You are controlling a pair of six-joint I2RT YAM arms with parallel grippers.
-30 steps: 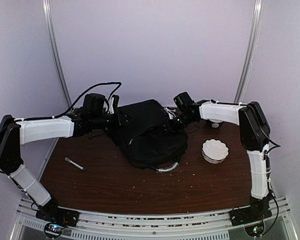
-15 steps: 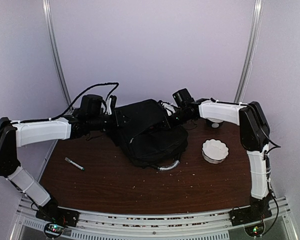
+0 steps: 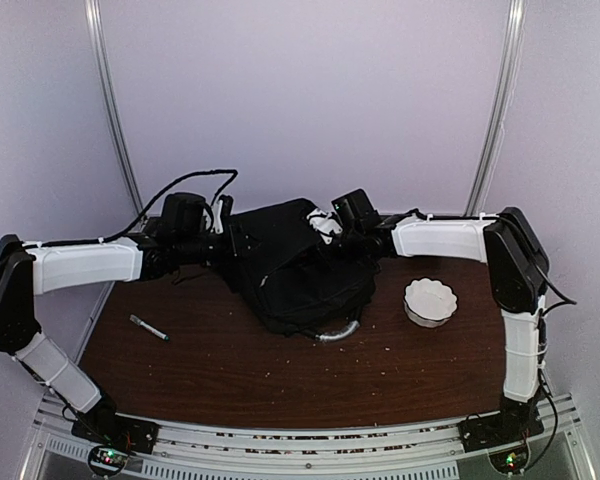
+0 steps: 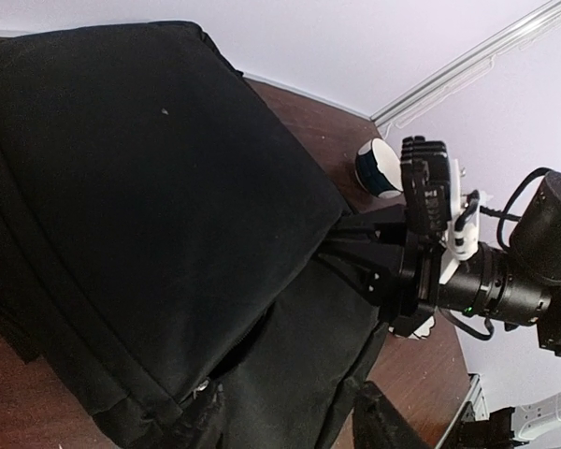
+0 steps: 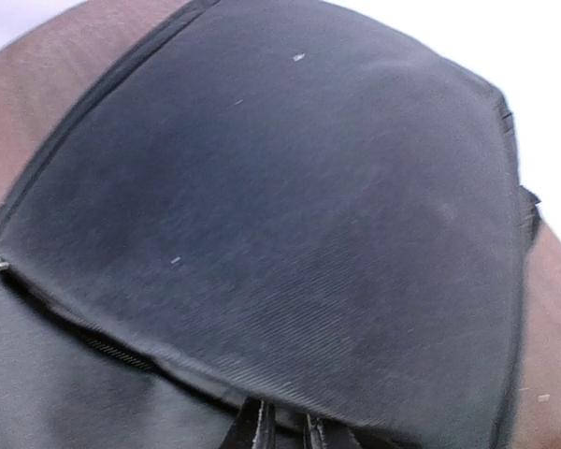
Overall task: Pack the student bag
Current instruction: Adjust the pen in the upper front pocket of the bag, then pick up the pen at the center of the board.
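Black bag (image 3: 298, 268) sits slumped at rear centre of the worktop (image 3: 280, 375), with its silver handle (image 3: 336, 334) curling out on the side toward the near edge. It's the biggest thing here by far.

My left end effector (image 3: 225, 232) is up against the bag's left rear side, arm stretched in from the left edge. The wrist cam there is filled w/ black fabric and my own fingers show at the bottom, open, but I can't tell how wide.

My right end effector (image 3: 332, 238) is pressed to the bag's right rear top. In the left wrist cam its tip (image 4: 355, 248) meets the bag's edge, but black on black, so I can't tell whether fabric is pinched. The right wrist cam shows the bag close up, with my fingertips at its opening.

White scalloped bowl (image 3: 430, 300) stands apart from the bag, toward the right edge. A pen (image 3: 148, 327) lies near the left edge, well apart from the bag. A small round blue & white thing (image 4: 378, 166) sits toward the back right corner. Pale specks are scattered over the worktop.
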